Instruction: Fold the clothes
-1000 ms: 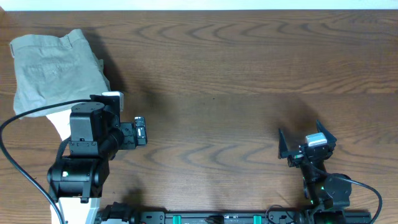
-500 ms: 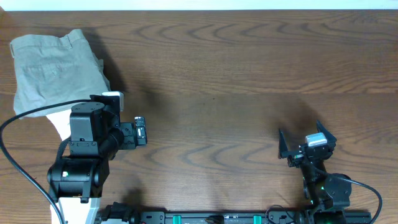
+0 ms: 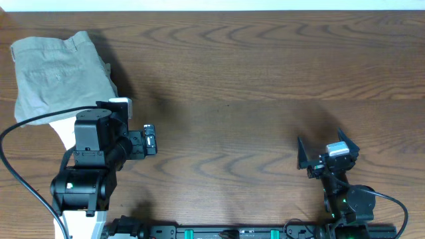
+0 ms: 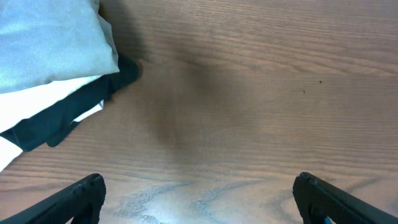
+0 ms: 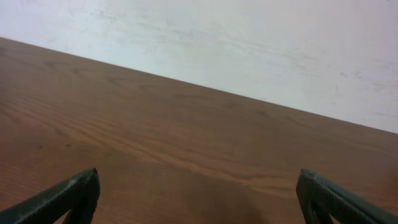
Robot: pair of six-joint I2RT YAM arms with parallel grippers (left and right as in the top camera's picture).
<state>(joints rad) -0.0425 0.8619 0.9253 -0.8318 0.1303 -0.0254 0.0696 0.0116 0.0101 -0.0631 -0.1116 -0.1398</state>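
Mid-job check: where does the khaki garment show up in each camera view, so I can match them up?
Overhead: the khaki garment lies at the top left of the table.
Left wrist: top-left corner, looking paler, lying over a white garment and a black cloth.
Right wrist: not in view; only the table and a wall.
Shared landmark: the wood-grain table, seen in all three views.

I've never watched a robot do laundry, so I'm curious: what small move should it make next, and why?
Probably draw the left arm back from the khaki garment. It lies neatly folded at the table's far left corner, nearest that side. The left and right fingers are both open, empty, and away from it.
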